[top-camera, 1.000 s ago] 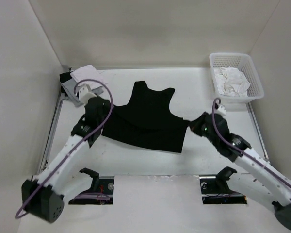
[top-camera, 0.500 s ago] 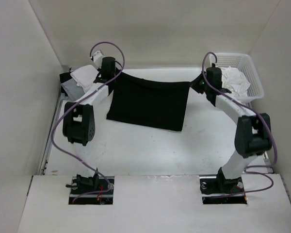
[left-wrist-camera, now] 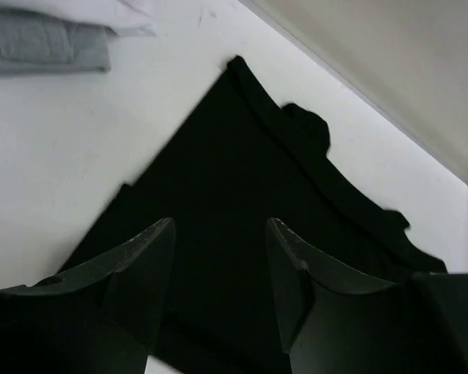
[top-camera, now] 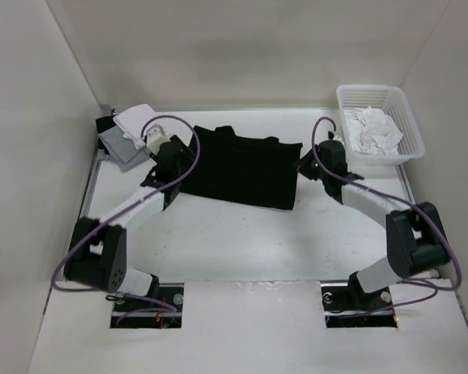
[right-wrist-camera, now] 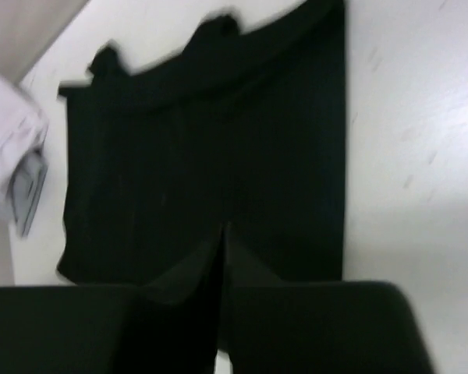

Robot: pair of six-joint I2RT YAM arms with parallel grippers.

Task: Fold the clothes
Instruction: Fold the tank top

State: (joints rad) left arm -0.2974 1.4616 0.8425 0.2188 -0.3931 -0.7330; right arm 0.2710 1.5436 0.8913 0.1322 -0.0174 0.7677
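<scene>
Our left tool [left-wrist-camera: 220,234] hangs over the left edge of the black T-shirt [left-wrist-camera: 242,179], jaws well apart with nothing between them. Our right tool [right-wrist-camera: 222,230] sits at the T-shirt's right edge, jaws nearly together with only a thin slit, and we see no cloth in it. The T-shirt lies as a rough rectangle on the worktop [top-camera: 242,241]. Left of the T-shirt lies a grey and white garment stack [top-camera: 129,136]. Right of it stands a white basket [top-camera: 378,89] holding a white cloth bundle [top-camera: 370,128].
</scene>
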